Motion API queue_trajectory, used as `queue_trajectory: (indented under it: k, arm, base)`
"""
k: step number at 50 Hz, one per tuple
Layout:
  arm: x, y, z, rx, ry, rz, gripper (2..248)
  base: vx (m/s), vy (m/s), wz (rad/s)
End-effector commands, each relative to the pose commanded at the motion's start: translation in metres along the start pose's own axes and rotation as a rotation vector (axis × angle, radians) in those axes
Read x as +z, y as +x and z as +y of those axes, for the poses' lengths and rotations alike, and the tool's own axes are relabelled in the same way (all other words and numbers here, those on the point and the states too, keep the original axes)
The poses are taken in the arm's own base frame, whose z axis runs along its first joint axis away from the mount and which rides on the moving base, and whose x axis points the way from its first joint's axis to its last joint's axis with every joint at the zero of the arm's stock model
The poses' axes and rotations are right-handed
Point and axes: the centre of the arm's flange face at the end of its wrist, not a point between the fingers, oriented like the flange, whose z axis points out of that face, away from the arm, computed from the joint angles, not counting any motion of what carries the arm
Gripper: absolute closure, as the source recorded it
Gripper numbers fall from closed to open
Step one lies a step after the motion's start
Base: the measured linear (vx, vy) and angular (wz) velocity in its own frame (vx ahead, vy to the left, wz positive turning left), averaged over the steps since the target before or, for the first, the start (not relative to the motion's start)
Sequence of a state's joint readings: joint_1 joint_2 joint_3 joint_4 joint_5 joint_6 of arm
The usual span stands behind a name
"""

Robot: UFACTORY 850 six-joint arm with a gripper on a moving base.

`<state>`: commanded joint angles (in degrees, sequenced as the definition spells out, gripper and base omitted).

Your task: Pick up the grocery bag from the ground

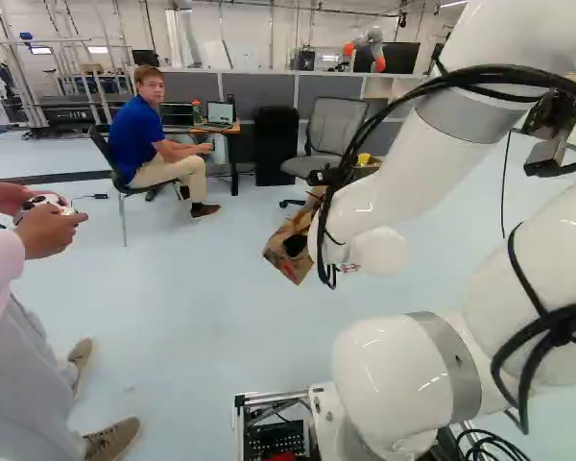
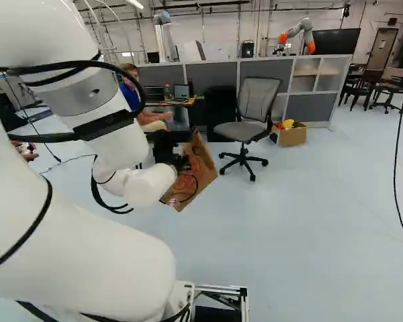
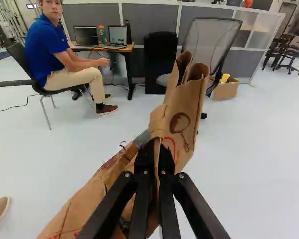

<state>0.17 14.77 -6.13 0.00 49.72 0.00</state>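
One black two-finger gripper (image 2: pixel 183 163), clamped on my end of the white arm (image 1: pixel 403 187), both fingers pinching a fold of brown paper. One grocery bag (image 3: pixel 182 134), paper, printed, creased and tilted, held in that grip; whether its lowest corner touches the floor (image 2: pixel 289 221), I cannot tell. Beyond: one grey mesh-backed office chair (image 2: pixel 258 100); beside it, one cardboard box (image 2: pixel 293 136) with something yellow inside; one desk (image 3: pixel 127 49) bearing two laptops (image 3: pixel 86 36).

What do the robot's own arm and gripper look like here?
The arm is glossy white with rounded joints, grey bands and black cables strapped along it. The gripper is black, with slim linkage bars.
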Motion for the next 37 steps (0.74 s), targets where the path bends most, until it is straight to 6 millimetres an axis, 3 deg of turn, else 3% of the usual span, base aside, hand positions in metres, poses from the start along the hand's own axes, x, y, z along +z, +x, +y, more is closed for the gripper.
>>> queue_trajectory:
  k: [37]
  arm:
    - [-0.0065, -0.0035, 0.0008, 0.001, -0.003, 0.007, 232]
  base:
    - [0.0, 0.0, 0.0]
